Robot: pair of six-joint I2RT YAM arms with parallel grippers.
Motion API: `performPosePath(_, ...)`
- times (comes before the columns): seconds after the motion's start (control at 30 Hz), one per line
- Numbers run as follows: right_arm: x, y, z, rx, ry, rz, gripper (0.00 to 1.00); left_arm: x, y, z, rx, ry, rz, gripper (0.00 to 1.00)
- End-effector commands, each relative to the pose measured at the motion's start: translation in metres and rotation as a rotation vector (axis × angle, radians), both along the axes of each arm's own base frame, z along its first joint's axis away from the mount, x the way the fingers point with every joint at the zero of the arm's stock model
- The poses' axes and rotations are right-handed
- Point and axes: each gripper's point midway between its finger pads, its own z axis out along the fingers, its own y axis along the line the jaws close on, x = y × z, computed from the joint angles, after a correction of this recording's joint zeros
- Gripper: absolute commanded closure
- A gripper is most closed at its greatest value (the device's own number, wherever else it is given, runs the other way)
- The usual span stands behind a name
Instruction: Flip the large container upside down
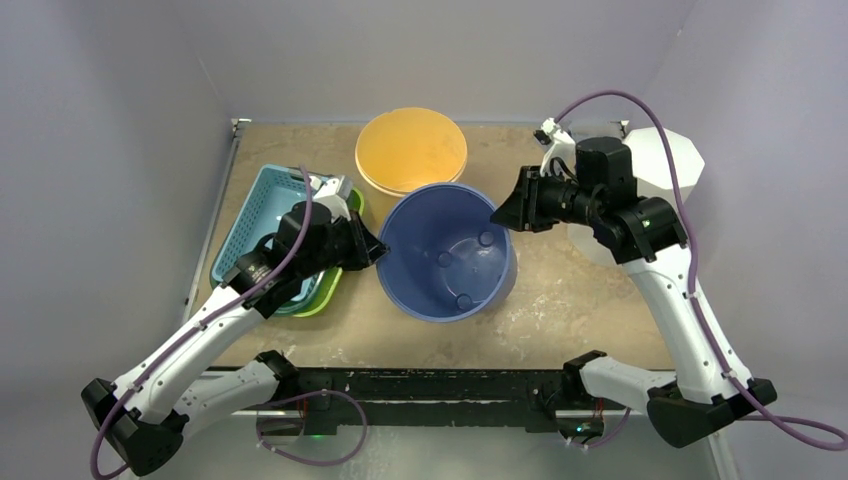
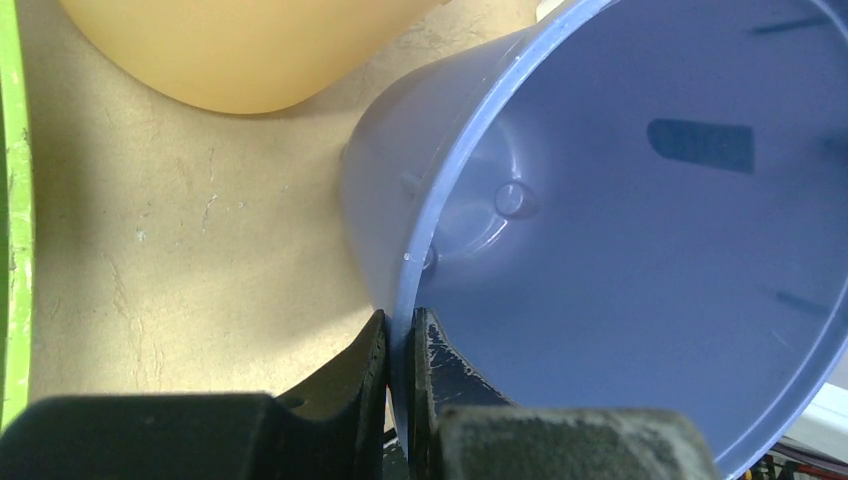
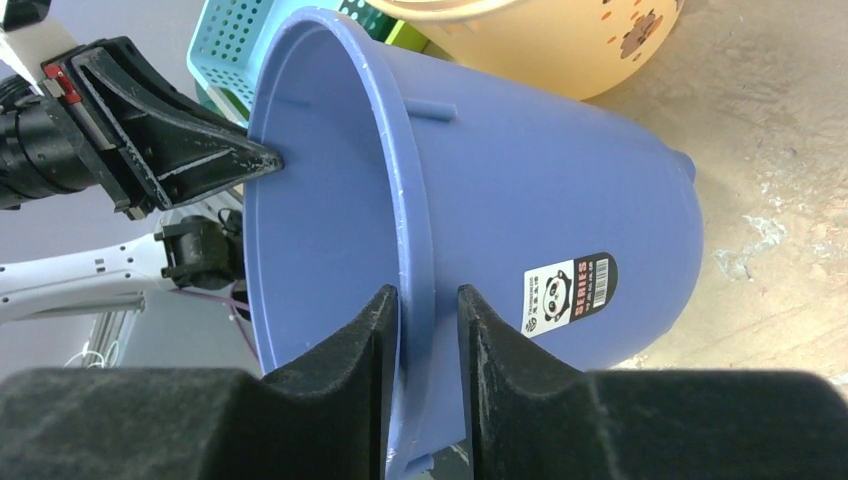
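Large blue plastic bucket [image 1: 447, 250] tilted mid-table, on tan tabletop [image 1: 590, 310]. Left gripper [image 2: 400, 318] pinches its left rim. Right gripper [image 3: 428, 296] straddles the opposite rim, jaws apart, closing. Round orange plastic tub [image 1: 411, 150] near behind.

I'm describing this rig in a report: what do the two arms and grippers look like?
Both the left arm and right arm have white link shells, black joints and black bases, each trailed by a purple cable. The left gripper and right gripper are black, with wedge-shaped fingers tapering to tips.
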Motion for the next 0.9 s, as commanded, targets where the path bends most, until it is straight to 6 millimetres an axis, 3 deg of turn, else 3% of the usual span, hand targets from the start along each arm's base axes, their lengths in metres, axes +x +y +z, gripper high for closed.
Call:
performPosePath(0.0, -0.015, 0.002, 0.006, 0.029, 0.011, 0.048, 0.74, 0.002, -0.001, 0.013, -0.044, -0.040, 0.016, 1.00)
performPosePath(0.1, -0.017, 0.007, 0.011, 0.070, -0.003, 0.064, 0.85, 0.002, -0.001, 0.011, -0.038, -0.036, 0.015, 1.00)
performPosePath(0.33, -0.020, 0.023, 0.030, 0.229, -0.036, 0.091, 1.00, 0.004, -0.006, 0.014, -0.062, -0.042, 0.003, 1.00)
performPosePath(0.5, -0.015, 0.021, 0.030, 0.224, -0.062, 0.065, 1.00, 0.003, -0.009, 0.012, -0.067, -0.035, -0.011, 1.00)
performPosePath(0.73, -0.002, -0.013, 0.064, 0.100, -0.244, -0.088, 1.00, 0.001, -0.014, 0.023, -0.121, -0.064, -0.028, 0.65)
performPosePath(0.87, 0.010, -0.030, 0.055, -0.017, -0.232, -0.165, 1.00, 0.001, -0.016, 0.028, -0.128, -0.070, -0.037, 0.51)
